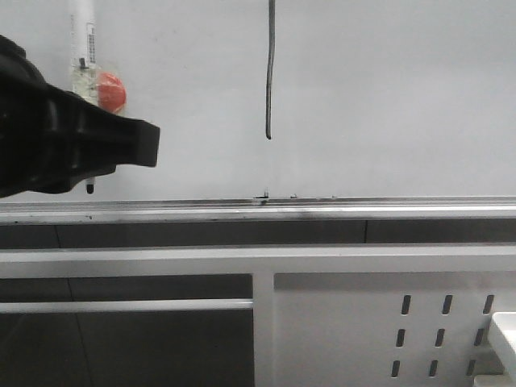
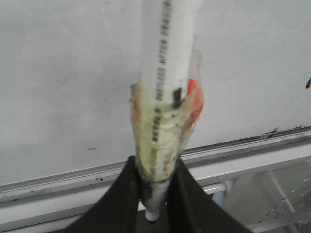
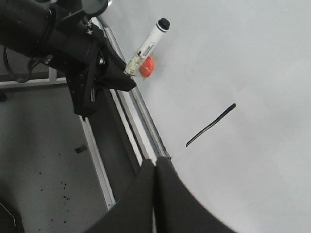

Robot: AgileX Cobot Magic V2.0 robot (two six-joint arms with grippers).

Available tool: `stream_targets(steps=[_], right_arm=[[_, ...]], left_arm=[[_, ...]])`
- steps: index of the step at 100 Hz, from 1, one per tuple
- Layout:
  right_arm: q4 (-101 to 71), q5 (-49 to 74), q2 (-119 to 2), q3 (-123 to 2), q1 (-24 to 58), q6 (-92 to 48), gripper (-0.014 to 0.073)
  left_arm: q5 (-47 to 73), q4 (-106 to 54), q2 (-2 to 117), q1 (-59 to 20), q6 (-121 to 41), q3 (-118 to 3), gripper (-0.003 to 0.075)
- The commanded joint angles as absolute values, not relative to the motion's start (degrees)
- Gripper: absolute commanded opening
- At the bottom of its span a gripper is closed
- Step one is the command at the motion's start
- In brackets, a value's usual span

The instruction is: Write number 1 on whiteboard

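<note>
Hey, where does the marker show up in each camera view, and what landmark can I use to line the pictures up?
Front view: the marker stands upright at the upper left, in the left gripper.
Left wrist view: it fills the centre, clamped between the jaws.
Right wrist view: it sits near the top, left of centre, tilted, cap end up.
Shared landmark: the silver metal rail along the whiteboard's lower edge.

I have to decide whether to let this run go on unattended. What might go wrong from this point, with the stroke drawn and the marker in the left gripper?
1. The left gripper holds the marker uncapped, tip down near the metal rail; a slip may add stray marks to the smudges there.
2. The marker is close to the whiteboard; a sideways move might streak it or smear the number 1.
3. The right gripper, shut, points near the rail and may bump it.
</note>
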State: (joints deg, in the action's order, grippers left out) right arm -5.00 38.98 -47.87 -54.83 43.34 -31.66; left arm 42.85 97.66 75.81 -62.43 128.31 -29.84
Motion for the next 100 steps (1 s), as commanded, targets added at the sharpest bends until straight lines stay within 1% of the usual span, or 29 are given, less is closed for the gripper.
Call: stream_targets(steps=[1, 25, 42, 67, 79, 100], right_arm=[[-5.0, 35.1, -47.3, -56.5, 42.9, -31.5, -0.0069], [-5.0, 35.1, -47.3, -56.5, 42.9, -31.5, -0.0069], [-5.1, 35.1, -47.3, -56.5, 42.9, -31.5, -0.0069], [-5.1, 35.1, -47.3, -56.5, 42.9, -31.5, -0.0069], [-5.2, 35.1, -47.3, -56.5, 42.9, -31.5, -0.0069], [-5.3, 35.2, -47.3, -56.5, 42.9, -31.5, -0.0069]], left_arm=[[45.7, 100.8, 75.4, -61.8, 129.0, -31.7, -0.0020], [45.1, 101.7, 75.8, -57.2, 133.9, -32.6, -0.0020], [40.3, 101.8, 75.8, -54.5, 134.1, -32.6, -0.0020], [41.2, 103.1, 75.9, -54.1, 134.1, -33.3, -0.0020], [43.7, 103.5, 77.6, -54.1, 134.1, -33.4, -0.0020], [42.9, 105.1, 78.9, -54.1, 134.3, -34.2, -0.0020]])
